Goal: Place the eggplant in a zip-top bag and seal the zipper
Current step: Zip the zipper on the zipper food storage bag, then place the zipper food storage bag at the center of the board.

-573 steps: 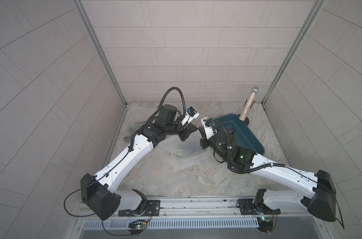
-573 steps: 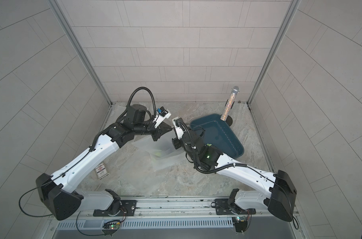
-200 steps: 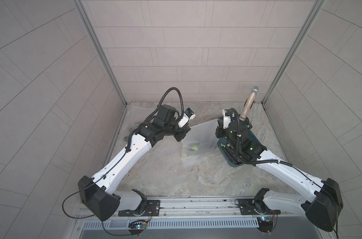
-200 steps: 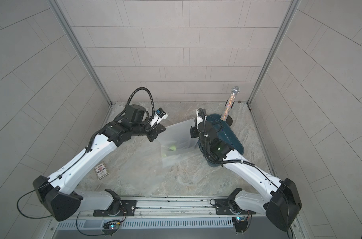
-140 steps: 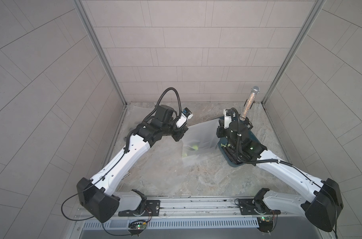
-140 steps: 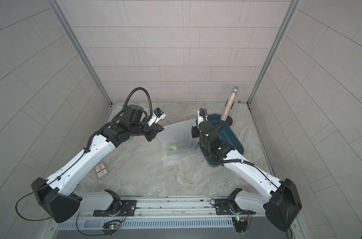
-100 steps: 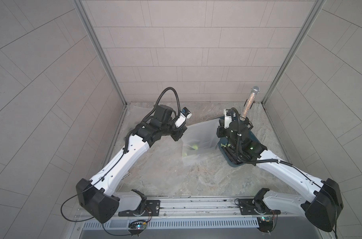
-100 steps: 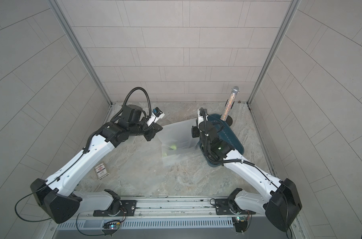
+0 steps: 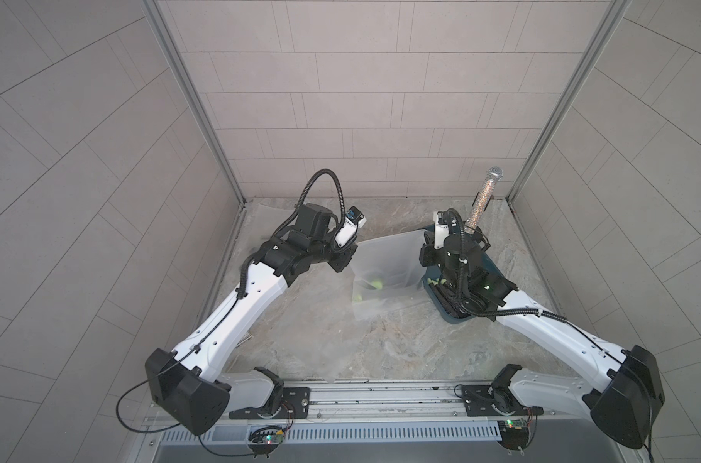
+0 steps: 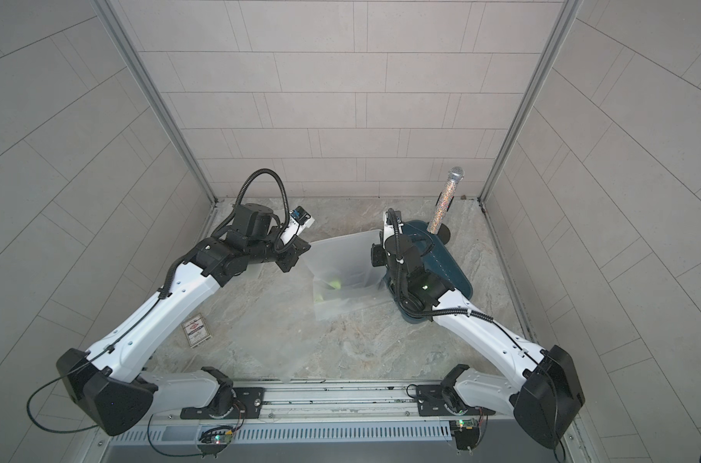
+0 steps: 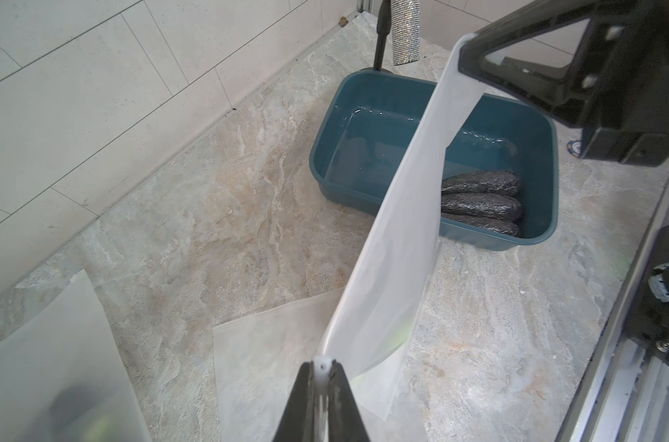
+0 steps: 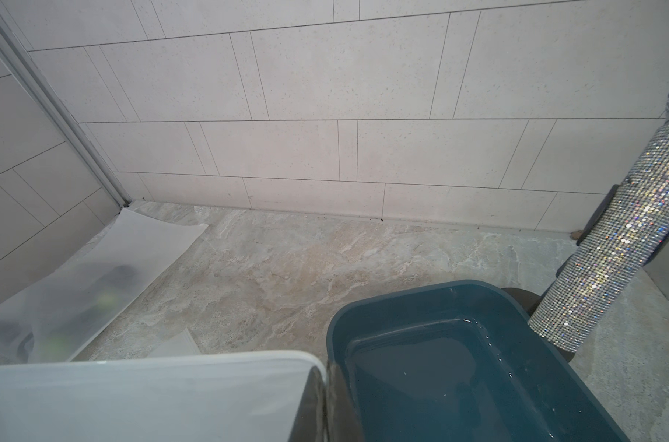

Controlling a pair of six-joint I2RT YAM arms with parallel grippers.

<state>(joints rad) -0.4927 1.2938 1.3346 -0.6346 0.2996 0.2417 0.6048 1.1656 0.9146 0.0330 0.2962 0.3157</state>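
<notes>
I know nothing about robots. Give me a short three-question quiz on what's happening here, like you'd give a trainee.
1. True or false: only the left gripper grips the zip-top bag.
2. Relative to the teal tub, the loose eggplants lie: A) inside it, B) beside it, C) under it.
3. In the left wrist view, how many eggplants show in the tub?
Key: 1 false, the right gripper pinches its other top corner; 2 A; 3 three.
</notes>
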